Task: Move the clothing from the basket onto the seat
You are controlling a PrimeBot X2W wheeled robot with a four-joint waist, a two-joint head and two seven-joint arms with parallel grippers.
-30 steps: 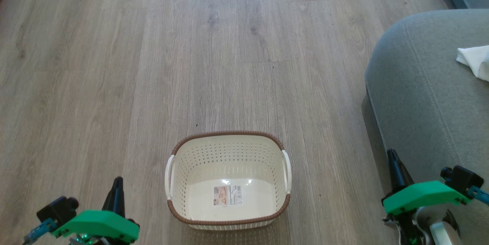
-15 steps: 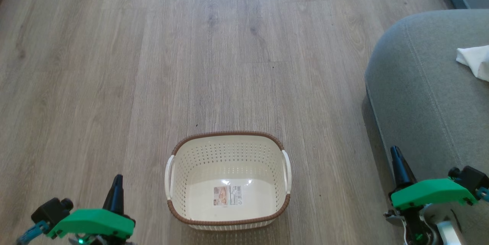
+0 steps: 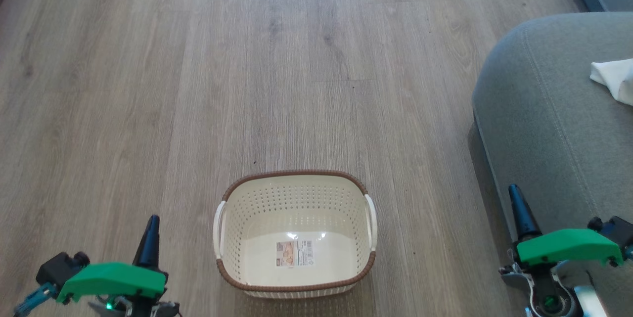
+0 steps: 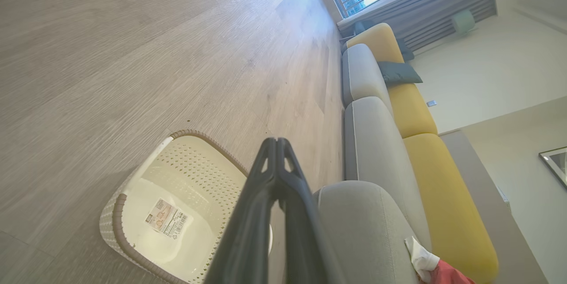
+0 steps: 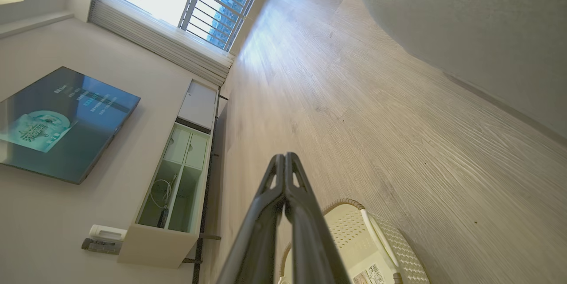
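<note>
Left gripper (image 3: 152,225): low at the left of the head view, over the plank floor (image 3: 198,69) and well to the left of the basket (image 3: 294,173). In its wrist view the two dark fingers meet at the tips with nothing between them, so it is closed and empty. Judged an idle pose, held off to the side with nothing to pick. Basket: upright on the floor between the two grippers, touched by neither. The perforated cream walls and the printed label (image 3: 295,252) on the base are fully exposed, with no fabric inside. Judged emptied. Right gripper (image 3: 515,193): low at the right, just beside the rounded front edge of the seat (image 3: 544,119). Its wrist view shows the fingers pressed tip to tip, also empty. Whether it hangs over the cushion edge or over the floor beside it cannot be told. Clothing (image 4: 438,270): on the seat, well apart from the basket. It shows as red fabric with a white part in the left wrist view and as a white fold at the right edge of the head view. Transfer judged essentially complete. Limits: the garments are cut off by the frame edge in both views, so the piece count, how they lie, and any overhang cannot be told. The label print is too small to read, and both gripper bodies are clipped at the bottom edge.
</note>
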